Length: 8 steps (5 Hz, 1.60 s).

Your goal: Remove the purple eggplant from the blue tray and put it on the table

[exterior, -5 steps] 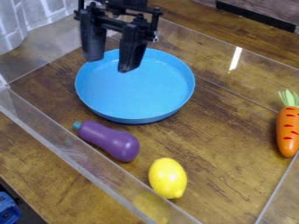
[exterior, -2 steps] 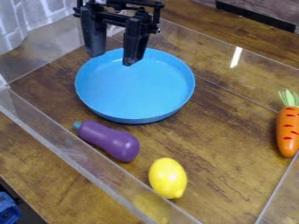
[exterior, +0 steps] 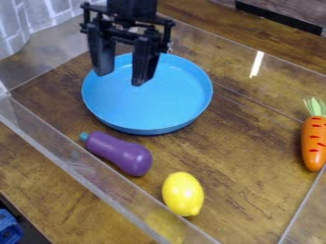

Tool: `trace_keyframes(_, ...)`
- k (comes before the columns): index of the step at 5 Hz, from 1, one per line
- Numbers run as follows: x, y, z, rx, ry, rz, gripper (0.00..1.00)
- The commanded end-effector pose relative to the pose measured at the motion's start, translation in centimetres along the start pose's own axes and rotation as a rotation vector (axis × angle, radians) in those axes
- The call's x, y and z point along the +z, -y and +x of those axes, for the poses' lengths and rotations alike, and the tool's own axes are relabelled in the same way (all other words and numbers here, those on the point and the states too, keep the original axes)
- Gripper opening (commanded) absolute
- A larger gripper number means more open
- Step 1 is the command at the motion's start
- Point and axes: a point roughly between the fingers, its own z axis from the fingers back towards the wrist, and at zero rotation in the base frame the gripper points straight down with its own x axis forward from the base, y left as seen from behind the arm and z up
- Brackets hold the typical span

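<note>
The purple eggplant (exterior: 117, 152) lies on the dark wood table (exterior: 242, 143), just in front of the blue tray (exterior: 147, 93), stem end to the left. It is outside the tray and not touching the gripper. The tray holds nothing. My gripper (exterior: 122, 71) hangs above the tray's back left part, fingers (exterior: 145, 67) pointing down, spread apart and empty.
A yellow lemon (exterior: 184, 193) lies on the table in front of the eggplant, to its right. An orange carrot (exterior: 314, 139) lies at the right edge. Clear acrylic walls (exterior: 76, 167) border the table on all sides.
The gripper has shifted slightly left and a little lower over the tray's back. The eggplant, lemon and carrot have not moved.
</note>
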Motion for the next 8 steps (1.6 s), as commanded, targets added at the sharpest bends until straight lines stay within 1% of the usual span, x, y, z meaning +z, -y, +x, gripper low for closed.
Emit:
trace_keyframes(1,0.5,-0.2,-0.6,-0.029,0.035,0.005,0.0)
trace_keyframes(2,-0.8,-0.7,-1.6,-0.053,0.041,0.013,0.0)
trace_keyframes(3,-2.0,-0.2,-1.4,-0.022,0.042,0.013,0.0)
trace_keyframes(4,-3.4,0.4,-1.1,0.006,0.054,0.009,0.0)
trace_keyframes(5,-4.2,0.2,-0.9,0.044,0.066,0.001,0.0)
trace_keyframes(6,-5.6,0.0,-0.7,0.081,0.093,-0.002,0.0)
trace_keyframes(7,-6.6,-0.6,0.1,0.088,0.105,-0.002,0.0)
trace_keyframes(8,-7.7,-1.5,1.3,0.064,0.129,0.002,0.0)
